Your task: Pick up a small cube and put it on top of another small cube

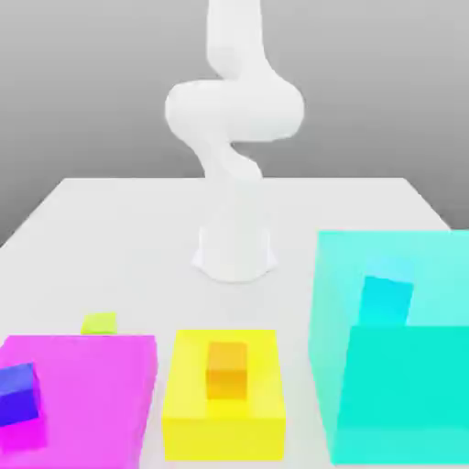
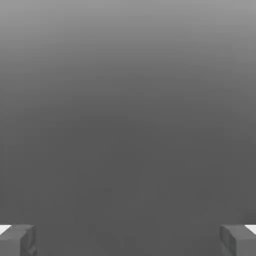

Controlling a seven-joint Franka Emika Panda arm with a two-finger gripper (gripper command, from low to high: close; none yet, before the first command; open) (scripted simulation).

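Here, one white arm [image 1: 234, 119] rising from the middle of the pale counter [image 1: 119, 229], its upper part bent well above everything. Jaws [image 2: 128, 240] spread wide in the hand view, one fingertip [image 2: 17, 241] at each lower corner, nothing held, only grey between them.

Judged as the very start: reaching not yet begun. Best done by coming down square over a small cube, jaws straddling two flat faces, closing only once low enough, then lifting straight up before crossing to the other cube.

Counted, largest first: one cyan block [image 1: 403, 366] at the exterior view's right, one magenta block [image 1: 87, 385] at its left, one yellow block [image 1: 224, 412] between. Four small cubes: lighter cyan cube [image 1: 385, 298] on the cyan block, orange cube [image 1: 226, 369] on the yellow block, blue cube [image 1: 18, 396] on the magenta block, yellow-green cube [image 1: 99, 322] on the counter just behind the magenta block.
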